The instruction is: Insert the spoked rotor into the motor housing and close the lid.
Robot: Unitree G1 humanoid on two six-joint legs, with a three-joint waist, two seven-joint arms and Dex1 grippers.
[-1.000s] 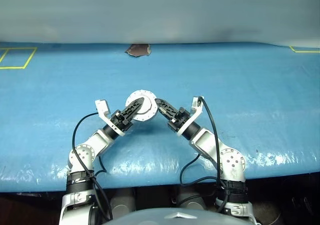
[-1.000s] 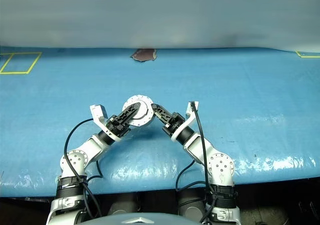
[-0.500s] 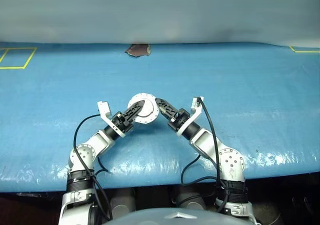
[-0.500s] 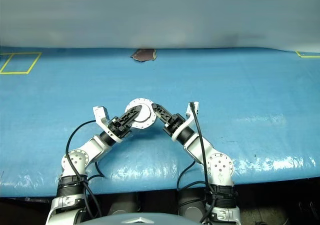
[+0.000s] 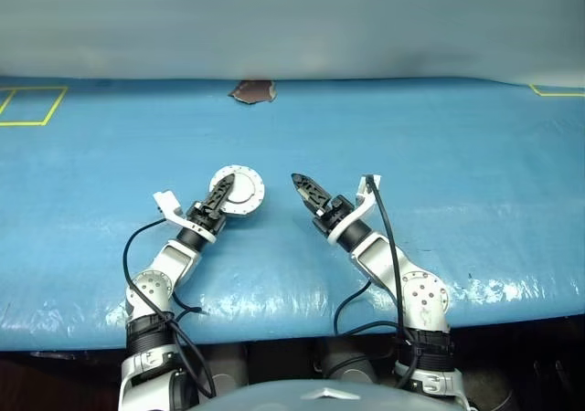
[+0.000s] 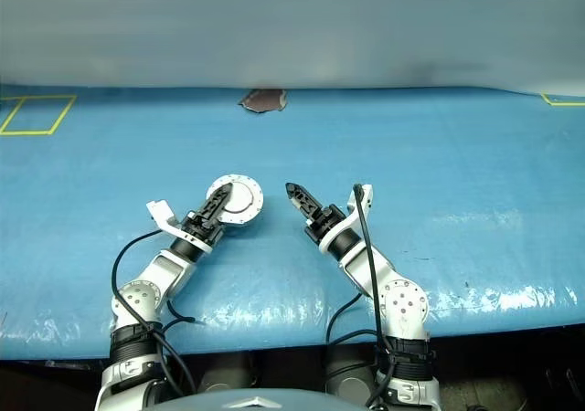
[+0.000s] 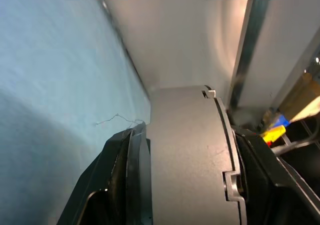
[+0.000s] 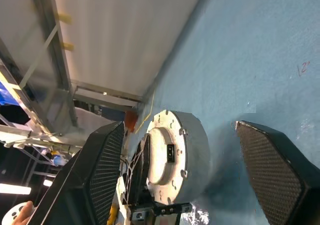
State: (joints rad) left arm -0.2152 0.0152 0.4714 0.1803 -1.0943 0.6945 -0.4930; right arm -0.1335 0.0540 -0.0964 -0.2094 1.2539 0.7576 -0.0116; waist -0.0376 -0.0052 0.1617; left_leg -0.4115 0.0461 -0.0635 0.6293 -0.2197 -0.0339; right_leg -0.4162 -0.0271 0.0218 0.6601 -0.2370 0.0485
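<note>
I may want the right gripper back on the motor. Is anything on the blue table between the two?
Nothing visible. The right gripper is open, with only bare blue table between it and the closed motor, which the left gripper holds.

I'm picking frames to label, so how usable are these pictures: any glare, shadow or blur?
Head views: glare streaks the blue table cover along its near edge, the rest evenly lit. Left wrist view: the motor housing sits so close between the left gripper fingers that it reads soft. Right wrist view: the housing casts a dark shadow on the cover, and the background is blurred.
</note>
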